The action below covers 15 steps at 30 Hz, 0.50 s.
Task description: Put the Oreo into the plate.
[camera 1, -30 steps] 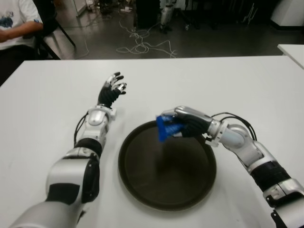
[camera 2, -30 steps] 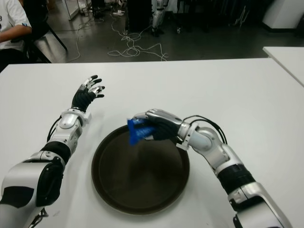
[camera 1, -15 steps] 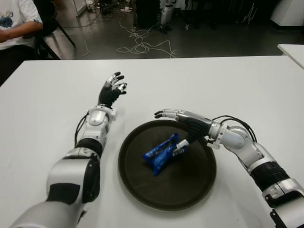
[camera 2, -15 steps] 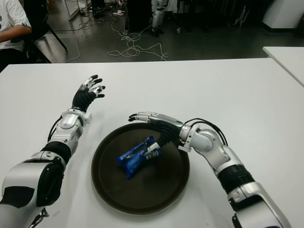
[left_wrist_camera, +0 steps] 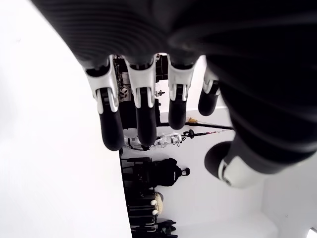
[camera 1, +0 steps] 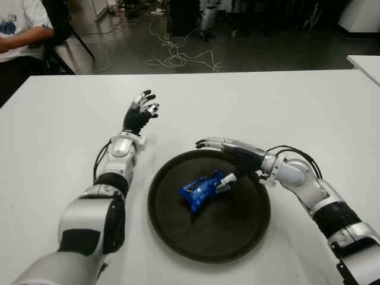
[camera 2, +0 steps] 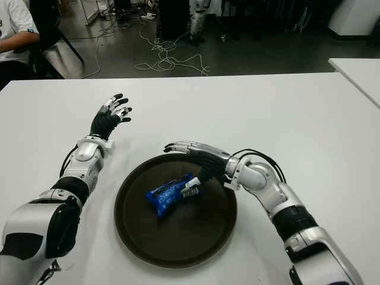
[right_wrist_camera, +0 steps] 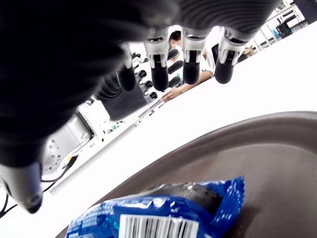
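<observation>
A blue Oreo packet (camera 1: 203,189) lies flat inside the dark round plate (camera 1: 178,237), left of its middle. My right hand (camera 1: 221,155) hovers over the plate's far right part, fingers spread and holding nothing, its thumb tip close to the packet's right end. The right wrist view shows the packet (right_wrist_camera: 163,216) below the open fingers (right_wrist_camera: 160,74), with a gap between them. My left hand (camera 1: 141,111) shows open over the white table (camera 1: 267,101), beyond the plate and to its left.
A person in a white shirt (camera 1: 24,27) sits at the table's far left corner. Cables (camera 1: 178,56) lie on the dark floor behind the table. Another white table edge (camera 1: 365,62) shows at the far right.
One second ago my right hand held the packet above the plate's rim. It opened, the packet dropped into the plate and settled flatter, and the hand stays spread above it.
</observation>
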### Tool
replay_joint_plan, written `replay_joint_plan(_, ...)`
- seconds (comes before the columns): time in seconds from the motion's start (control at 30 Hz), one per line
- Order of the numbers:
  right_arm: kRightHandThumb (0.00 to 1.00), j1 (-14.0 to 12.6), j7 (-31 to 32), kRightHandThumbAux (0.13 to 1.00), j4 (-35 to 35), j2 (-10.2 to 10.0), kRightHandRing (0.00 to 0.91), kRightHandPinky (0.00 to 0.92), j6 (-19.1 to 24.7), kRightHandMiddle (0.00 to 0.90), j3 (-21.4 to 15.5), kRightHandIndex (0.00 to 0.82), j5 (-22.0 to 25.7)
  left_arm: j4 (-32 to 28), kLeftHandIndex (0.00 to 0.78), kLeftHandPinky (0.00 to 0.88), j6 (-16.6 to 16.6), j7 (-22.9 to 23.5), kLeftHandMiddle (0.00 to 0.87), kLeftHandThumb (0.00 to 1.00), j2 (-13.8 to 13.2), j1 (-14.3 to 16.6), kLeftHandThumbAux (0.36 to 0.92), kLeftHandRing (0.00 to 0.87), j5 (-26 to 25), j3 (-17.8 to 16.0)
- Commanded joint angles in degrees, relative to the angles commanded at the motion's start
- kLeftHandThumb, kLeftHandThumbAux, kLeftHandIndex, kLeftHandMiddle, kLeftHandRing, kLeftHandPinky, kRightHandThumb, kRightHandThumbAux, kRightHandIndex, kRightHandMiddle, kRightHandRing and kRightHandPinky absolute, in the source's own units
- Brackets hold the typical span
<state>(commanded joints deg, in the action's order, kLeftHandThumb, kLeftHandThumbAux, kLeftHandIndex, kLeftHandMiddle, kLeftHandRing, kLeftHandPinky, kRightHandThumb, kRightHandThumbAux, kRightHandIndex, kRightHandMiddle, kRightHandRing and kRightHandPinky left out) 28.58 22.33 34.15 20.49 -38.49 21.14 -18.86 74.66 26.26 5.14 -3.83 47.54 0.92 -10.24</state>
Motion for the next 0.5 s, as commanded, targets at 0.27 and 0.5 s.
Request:
replay_joint_plan(0.27, 0.000, 5.1, -4.1, 0.574, 9.5, 0.2, 0.000, 0.000, -0.4, 0.000, -1.5, 0.000, -1.1, 0.0, 0.067, 0.274, 0.3, 0.1, 0.161, 0.173, 0.1, -0.1, 0.658, 0.192, -0.2, -0.2)
replay_joint_plan(0.5, 0.000, 10.9, -15.9, 0.547, 25.9, 0.5, 0.000, 0.000, 3.0, 0.000, -4.3, 0.000, -2.8, 0.0, 0.060, 0.269, 0.4, 0.2, 0.148, 0.150, 0.0, -0.1, 0.645, 0.186, -0.1, -0.1)
